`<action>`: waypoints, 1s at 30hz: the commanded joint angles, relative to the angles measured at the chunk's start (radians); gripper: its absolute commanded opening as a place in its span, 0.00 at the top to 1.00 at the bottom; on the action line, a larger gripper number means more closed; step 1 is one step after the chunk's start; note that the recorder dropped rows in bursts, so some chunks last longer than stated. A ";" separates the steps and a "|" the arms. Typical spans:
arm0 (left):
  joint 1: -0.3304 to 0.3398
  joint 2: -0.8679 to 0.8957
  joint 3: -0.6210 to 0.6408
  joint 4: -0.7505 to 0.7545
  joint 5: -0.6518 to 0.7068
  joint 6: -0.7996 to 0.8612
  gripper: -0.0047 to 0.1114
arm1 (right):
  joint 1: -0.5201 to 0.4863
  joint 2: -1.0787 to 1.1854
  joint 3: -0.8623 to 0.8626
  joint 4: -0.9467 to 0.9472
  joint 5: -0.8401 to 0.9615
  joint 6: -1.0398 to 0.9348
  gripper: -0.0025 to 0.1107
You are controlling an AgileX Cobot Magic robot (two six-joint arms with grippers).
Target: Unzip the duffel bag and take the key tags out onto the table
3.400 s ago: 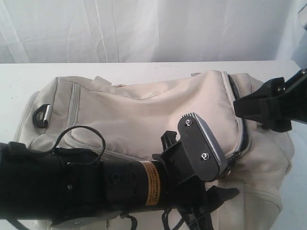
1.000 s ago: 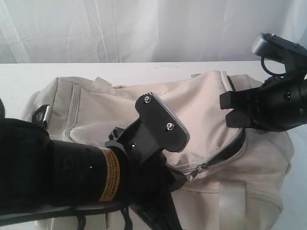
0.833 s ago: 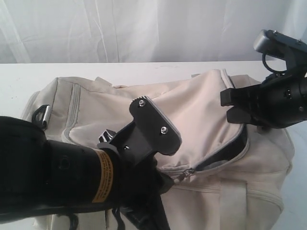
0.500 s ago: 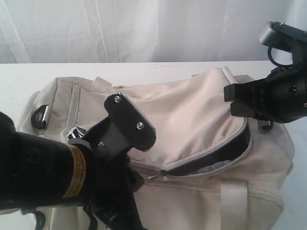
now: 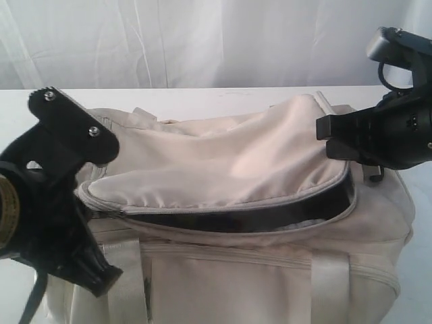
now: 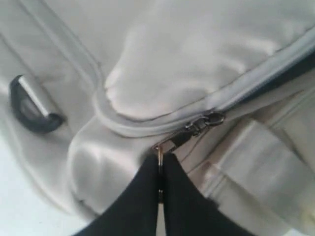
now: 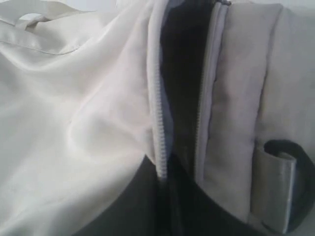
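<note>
Since a second ago the zipper has run leftward along the duffel bag (image 5: pixel 256 277), which lies across the table (image 5: pixel 202 94). A long dark gap (image 5: pixel 236 219) now shows beneath its top flap (image 5: pixel 223 182). The left gripper (image 6: pixel 160 166), fingers together, clamps the zipper pull (image 6: pixel 171 142) at the bag's left end. The right gripper (image 7: pixel 162 179) pinches the top flap's zipper edge at the right end.
</note>
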 commanded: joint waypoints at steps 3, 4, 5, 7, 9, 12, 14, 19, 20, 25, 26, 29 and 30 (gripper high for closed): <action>-0.003 -0.085 0.062 0.061 0.140 -0.060 0.96 | -0.003 -0.011 -0.002 -0.026 -0.019 -0.016 0.98; -0.003 -0.097 0.071 0.070 0.151 -0.076 0.96 | -0.003 -0.011 -0.002 -0.040 -0.019 -0.015 0.98; -0.003 -0.106 0.082 0.083 0.178 -0.090 0.96 | -0.003 -0.011 -0.002 -0.055 -0.019 -0.015 0.98; -0.003 -0.124 0.099 0.104 0.218 -0.106 0.96 | -0.003 -0.011 -0.002 -0.077 -0.019 -0.015 0.98; -0.003 -0.141 0.110 0.128 0.253 -0.128 0.96 | -0.003 -0.011 -0.002 -0.079 -0.019 -0.015 0.98; -0.003 -0.162 0.117 0.143 0.254 -0.130 0.96 | -0.003 -0.011 -0.002 -0.079 -0.019 -0.027 0.98; -0.003 -0.169 0.117 0.160 0.254 -0.131 0.96 | -0.003 -0.011 -0.002 -0.079 -0.023 -0.053 0.98; -0.003 -0.171 0.117 0.169 0.252 -0.131 0.96 | -0.003 -0.015 -0.004 -0.079 -0.023 -0.124 0.98; -0.003 -0.171 0.117 0.169 0.250 -0.130 0.96 | -0.003 -0.022 -0.004 -0.079 -0.023 -0.125 0.98; -0.003 -0.171 0.117 0.169 0.210 -0.128 0.96 | -0.003 -0.070 -0.004 -0.077 -0.042 -0.125 0.82; -0.003 -0.171 0.117 0.169 0.203 -0.128 0.96 | -0.003 -0.083 -0.004 -0.077 -0.046 -0.128 0.77; -0.003 -0.171 0.117 0.169 0.198 -0.124 0.96 | -0.003 -0.129 -0.008 -0.074 -0.042 -0.169 0.59; -0.003 -0.171 0.117 0.169 0.198 -0.113 0.96 | -0.001 -0.147 -0.009 -0.074 -0.037 -0.192 0.53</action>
